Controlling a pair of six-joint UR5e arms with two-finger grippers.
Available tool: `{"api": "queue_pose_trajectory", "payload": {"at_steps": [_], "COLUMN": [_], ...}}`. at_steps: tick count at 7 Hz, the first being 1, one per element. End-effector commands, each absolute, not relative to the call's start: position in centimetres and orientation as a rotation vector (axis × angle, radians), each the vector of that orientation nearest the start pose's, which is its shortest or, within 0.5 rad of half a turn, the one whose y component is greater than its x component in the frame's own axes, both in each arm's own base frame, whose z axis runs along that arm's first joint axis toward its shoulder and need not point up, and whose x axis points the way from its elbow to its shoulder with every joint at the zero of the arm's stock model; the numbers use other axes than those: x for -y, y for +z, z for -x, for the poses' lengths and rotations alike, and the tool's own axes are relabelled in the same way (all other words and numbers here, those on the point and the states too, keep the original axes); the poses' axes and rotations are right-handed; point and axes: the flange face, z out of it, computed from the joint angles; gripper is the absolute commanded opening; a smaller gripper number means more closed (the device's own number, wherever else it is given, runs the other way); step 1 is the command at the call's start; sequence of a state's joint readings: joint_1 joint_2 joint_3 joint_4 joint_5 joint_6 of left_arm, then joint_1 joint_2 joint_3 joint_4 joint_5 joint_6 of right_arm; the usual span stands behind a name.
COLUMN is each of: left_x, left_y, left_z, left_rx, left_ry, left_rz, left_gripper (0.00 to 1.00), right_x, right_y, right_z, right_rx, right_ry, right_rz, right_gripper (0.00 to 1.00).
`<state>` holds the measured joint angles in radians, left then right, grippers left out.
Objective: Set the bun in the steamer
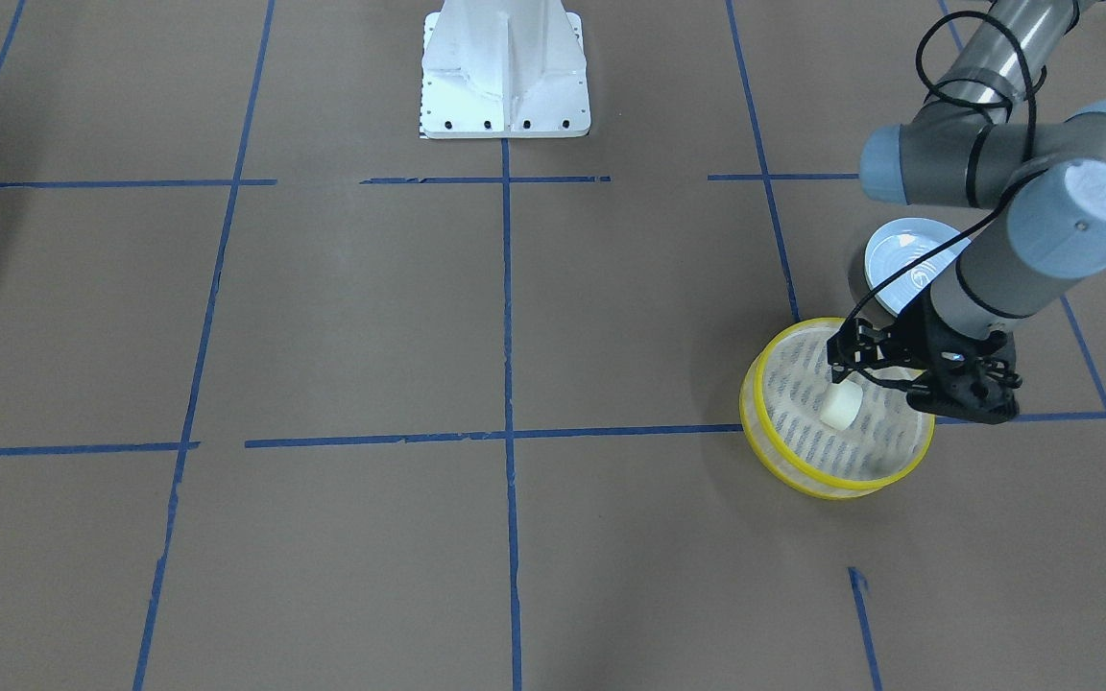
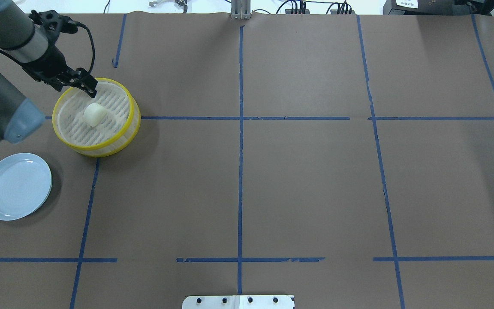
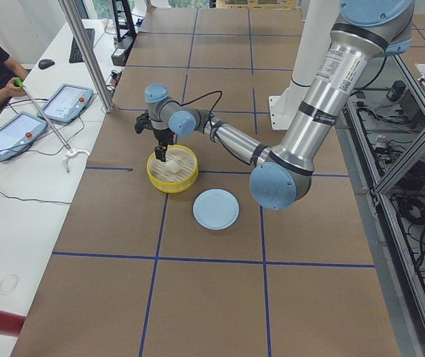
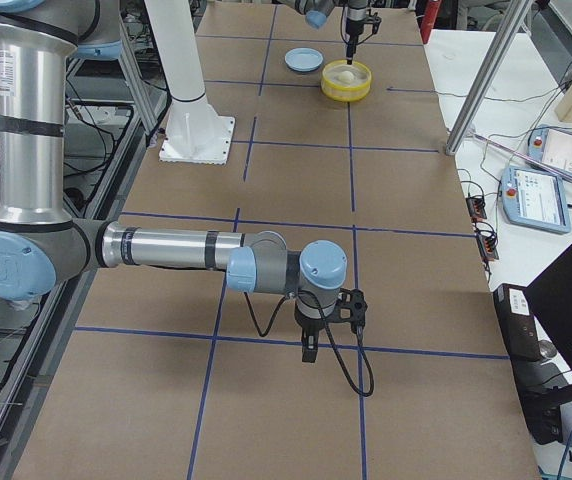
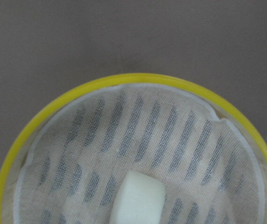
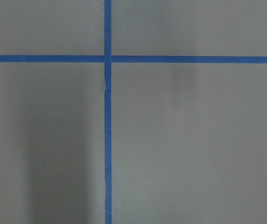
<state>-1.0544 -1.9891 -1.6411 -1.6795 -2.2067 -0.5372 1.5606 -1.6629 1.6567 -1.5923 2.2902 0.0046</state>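
The cream-white bun (image 2: 93, 114) lies on the slotted base inside the yellow-rimmed steamer (image 2: 101, 148), on the robot's left side of the table. It also shows in the front view (image 1: 841, 408) and low in the left wrist view (image 5: 138, 203), inside the steamer's rim (image 5: 138, 78). My left gripper (image 2: 87, 87) hovers over the steamer's far rim, above the bun and apart from it; it looks open and empty (image 1: 875, 376). My right gripper (image 4: 306, 350) shows only in the right side view, pointing down over bare table; it is empty, but I cannot tell whether it is open or closed.
A pale blue plate (image 2: 15, 186) lies empty close to the steamer, nearer the robot. The white robot base (image 1: 505, 77) stands at the table's middle edge. Blue tape lines cross the brown table. An operator and tablets (image 3: 64, 100) are beyond the far edge.
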Motion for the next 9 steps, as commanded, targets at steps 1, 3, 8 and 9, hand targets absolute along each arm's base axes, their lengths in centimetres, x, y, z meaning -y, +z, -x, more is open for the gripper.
{"api": "queue_pose_trajectory", "payload": {"at_steps": [1, 3, 8, 9], "left_x": [58.1, 57.4, 48.4, 48.0], "left_y": [38.2, 45.7, 61.3, 62.1], "left_z": [-13.6, 0.6, 8.1, 8.1], "left_rx": [-0.783, -0.781, -0.757, -0.758], "left_ry": [0.187, 0.156, 0.192, 0.183], "left_rz": [-0.307, -0.237, -0.132, -0.117], "left_gripper": [1.00, 1.00, 1.00, 1.00], "right_x": [45.1, 45.1, 45.1, 45.1], "right_y": [66.6, 66.6, 66.6, 66.6], "right_z": [-6.3, -6.3, -6.4, -6.3], "right_rx": [0.719, 0.719, 0.719, 0.719], "right_ry": [0.004, 0.004, 0.006, 0.004], "right_rz": [0.032, 0.032, 0.031, 0.032], "right_gripper": [1.00, 1.00, 1.00, 1.00]}}
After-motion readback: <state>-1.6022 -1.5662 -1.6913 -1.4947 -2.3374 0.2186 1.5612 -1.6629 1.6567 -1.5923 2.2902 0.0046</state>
